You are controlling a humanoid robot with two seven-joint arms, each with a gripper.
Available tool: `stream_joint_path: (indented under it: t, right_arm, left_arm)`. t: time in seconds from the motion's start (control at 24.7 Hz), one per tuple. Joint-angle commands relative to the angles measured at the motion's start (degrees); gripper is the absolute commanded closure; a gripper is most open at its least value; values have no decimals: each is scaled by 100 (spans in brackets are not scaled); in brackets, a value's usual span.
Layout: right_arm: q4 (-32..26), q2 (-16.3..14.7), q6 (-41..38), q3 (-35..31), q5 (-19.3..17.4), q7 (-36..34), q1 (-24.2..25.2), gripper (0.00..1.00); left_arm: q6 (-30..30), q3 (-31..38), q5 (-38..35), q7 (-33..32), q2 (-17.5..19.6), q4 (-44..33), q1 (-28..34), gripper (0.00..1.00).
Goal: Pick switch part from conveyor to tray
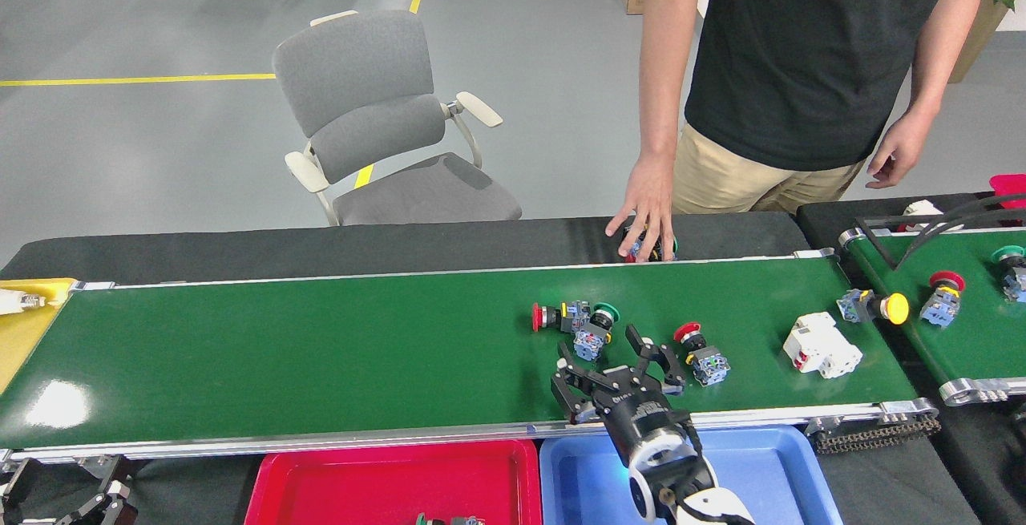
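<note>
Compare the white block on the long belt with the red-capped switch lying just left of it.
The white block is boxy and nearly all white; the red-capped switch has a round red cap on a grey-blue body. The white block is plainly bigger than the switch. The switch lies right beside the right gripper, while the block lies further off. Both rest on the green belt.

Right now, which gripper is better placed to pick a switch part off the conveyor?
Right. The right gripper hangs open over the conveyor, between two switch parts. The left gripper is off at the bottom-left edge of the view.
</note>
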Motion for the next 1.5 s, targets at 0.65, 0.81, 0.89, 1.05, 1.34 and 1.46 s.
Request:
stream_joint_path:
  t: [0.65,0.81,0.89,1.05,1.34,1.46]
  right_arm:
    - [619,17,15,512,-170,-16,-482,96]
    - [-400,-88,-469,925,-170,-25,-8,97]
    - [-1156,-360,-996,1206,-170,-25,423,95]
    - [-2431,-949,-2332,1400,-170,-34,1434,0]
    - [-2510,-791,-2763,336,-222,-95,1645,0]
    - [-2536,-387,-2156,-789,-222,-429,2146,0]
  left_arm:
    - [-25,-386,-23,-6,89,166,-451,0]
    - [-16,-360,-23,-6,80,149,-425,0]
    - [-16,-351,-23,-6,71,140,-416,0]
    - [-25,-360,-23,-6,80,149,-416,0]
    - [80,-711,-102,-217,10,-133,-574,0]
    - [731,-1274,-322,-507,-34,-546,-574,0]
